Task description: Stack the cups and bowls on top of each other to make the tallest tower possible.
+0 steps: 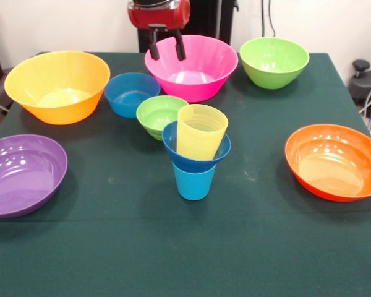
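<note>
A column stands mid-table: a light blue cup (193,181) at the bottom, a dark blue bowl (173,143) on it, and a ribbed yellow cup (201,131) standing in that bowl. A small lime green bowl (156,112) sits just behind it on the left, beside a light blue bowl (131,94). My gripper (167,47) hangs high at the back, in front of the pink bowl (198,71), open and empty.
A large yellow-orange bowl (57,86) sits at the back left, a purple bowl (21,174) at the left edge, a green bowl (274,62) at the back right and an orange bowl (334,162) at the right. The dark green cloth (185,260) covers the table.
</note>
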`<state>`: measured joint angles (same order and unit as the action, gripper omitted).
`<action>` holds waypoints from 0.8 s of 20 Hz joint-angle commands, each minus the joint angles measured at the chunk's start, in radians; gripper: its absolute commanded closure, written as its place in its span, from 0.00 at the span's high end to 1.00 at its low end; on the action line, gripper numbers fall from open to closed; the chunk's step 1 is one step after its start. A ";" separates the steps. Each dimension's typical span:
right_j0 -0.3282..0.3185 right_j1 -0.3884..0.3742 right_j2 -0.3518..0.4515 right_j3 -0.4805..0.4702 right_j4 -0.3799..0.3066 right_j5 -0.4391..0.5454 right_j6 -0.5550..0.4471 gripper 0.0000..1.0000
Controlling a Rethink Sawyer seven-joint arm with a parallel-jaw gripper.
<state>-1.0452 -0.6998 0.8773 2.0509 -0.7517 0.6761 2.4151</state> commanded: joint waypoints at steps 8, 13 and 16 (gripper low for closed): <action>-0.001 0.010 0.055 -0.169 0.044 0.192 -0.417 1.00; -0.001 0.029 0.038 -0.193 0.041 0.188 -0.454 1.00; 0.004 0.048 0.029 -0.220 0.035 0.186 -0.477 1.00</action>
<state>-1.0614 -0.6998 0.9059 1.9197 -0.7079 0.7631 2.2154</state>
